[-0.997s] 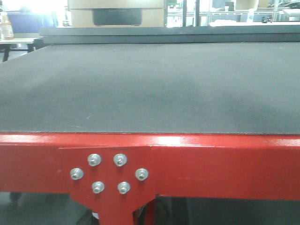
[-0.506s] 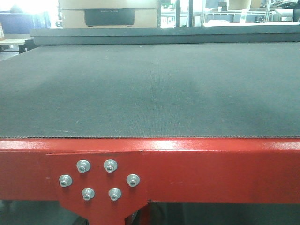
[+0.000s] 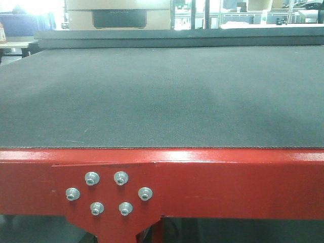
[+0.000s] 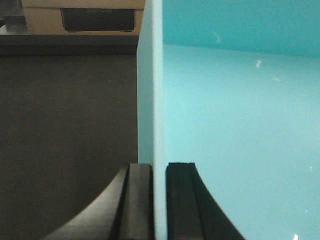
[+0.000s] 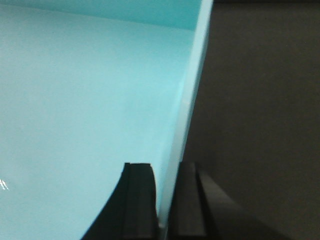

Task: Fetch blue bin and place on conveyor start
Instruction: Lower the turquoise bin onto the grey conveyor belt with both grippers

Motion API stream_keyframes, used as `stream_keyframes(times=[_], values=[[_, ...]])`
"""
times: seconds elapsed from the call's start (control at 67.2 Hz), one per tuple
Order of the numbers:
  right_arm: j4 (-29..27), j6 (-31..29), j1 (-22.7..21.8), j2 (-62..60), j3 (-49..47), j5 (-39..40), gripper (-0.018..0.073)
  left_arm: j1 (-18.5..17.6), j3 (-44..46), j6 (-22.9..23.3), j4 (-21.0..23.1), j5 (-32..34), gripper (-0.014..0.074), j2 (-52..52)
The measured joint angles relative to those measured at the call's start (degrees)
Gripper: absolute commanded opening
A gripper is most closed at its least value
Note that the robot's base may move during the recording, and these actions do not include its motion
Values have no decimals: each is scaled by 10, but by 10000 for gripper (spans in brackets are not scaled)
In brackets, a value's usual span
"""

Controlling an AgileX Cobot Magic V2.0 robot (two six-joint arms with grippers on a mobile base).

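Step in hand, as judged: the carry is at its end and the set-down is due. The blue bin (image 4: 240, 125) is held between both arms. The left gripper (image 4: 159, 172) has its jaws clenched on the bin's left wall, one finger inside the tub and one outside. The right gripper (image 5: 165, 172) grasps the opposite wall in the same manner. Both wrist views show dark textured belt (image 4: 65, 110) beyond the outer face of each wall, so the bin appears to sit over the conveyor start (image 3: 162, 96). Whether its base touches the belt or hangs above it cannot be told, since neither wrist view reaches the bin's underside. The front view faces the conveyor squarely: the red frame (image 3: 228, 177) runs along the belt's near edge, and its bracket with silver bolts (image 3: 109, 192) lies below the belt, left of centre. A cardboard box (image 3: 116, 15) stands beyond the belt's far edge. The bin and both arms are out of the front view. Next move, as judged: lower the bin level until its base rests flat on the belt, well inside the red frame. Both sets of jaws should then release together, so that neither wall is dragged and the tub does not tip, and the arms should lift straight up off the rim.
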State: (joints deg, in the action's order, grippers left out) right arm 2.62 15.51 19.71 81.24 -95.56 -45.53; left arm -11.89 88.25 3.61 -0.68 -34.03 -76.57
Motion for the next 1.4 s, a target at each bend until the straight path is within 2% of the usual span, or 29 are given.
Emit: stream_keyframes(times=[0.194,0.372,0.625,1.042,1.131,1.221,1.25,1.295,1.34,1.355,1.399], values=[[-2,0,0,0,0,10,-153,0,0,0,-2,-1,-111,0],[-5,0,-2,1,0,-15,-153,0,1,1,7,-40,-111,-24],[4,-5,-24,50,0,-34,-153,0,1,5,46,-75,-111,-109],[18,-7,-41,185,0,-31,-144,3,1,7,47,-78,-111,-239],[14,-7,-49,216,0,-27,-62,6,1,7,47,-78,-93,-260],[9,-7,-57,245,0,-26,134,6,1,7,47,-78,11,-280],[9,-9,-60,252,0,-25,225,6,1,7,47,-78,79,-286],[9,-9,-64,261,0,-24,314,6,1,7,45,-79,161,-293],[9,-9,-69,267,0,-24,428,6,1,6,41,-79,272,-298],[9,-9,-70,268,0,-24,470,6,1,6,39,-81,334,-299],[10,-10,-76,272,0,-25,526,6,1,6,38,-78,461,-303]])
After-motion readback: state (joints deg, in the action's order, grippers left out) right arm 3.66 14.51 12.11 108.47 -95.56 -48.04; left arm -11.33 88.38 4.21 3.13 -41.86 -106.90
